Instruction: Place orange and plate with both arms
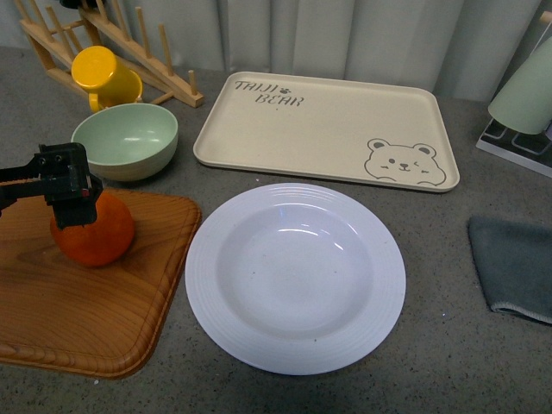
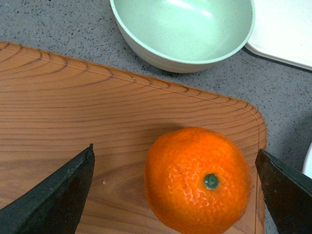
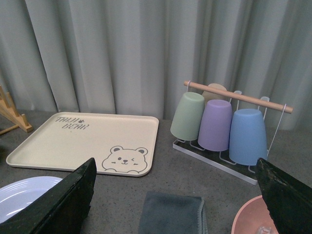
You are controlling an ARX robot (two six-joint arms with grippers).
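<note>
The left end effector [image 2: 174, 151] is spread wide open, and the orange [image 2: 197, 180] sits right between its two fingers [image 2: 58, 195], not squeezed, on the wooden board [image 2: 73, 107]. The white plate [image 1: 216, 285] lies on the gray tabletop [image 1: 431, 362] to the right of this end effector, and the green bowl [image 1: 125, 141] is just past it. The right end effector [image 3: 175, 163] is open too, holding nothing, with the bear tray [image 3: 83, 141] farther ahead.

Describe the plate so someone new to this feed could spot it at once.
Start at the beige bear tray at the back of the grey tabletop; the plate lies just in front of it, between the wooden board and the grey cloth. It is large, round, white and deep with a ribbed rim, unlike the smaller pale green bowl and the rectangular tray.
</note>
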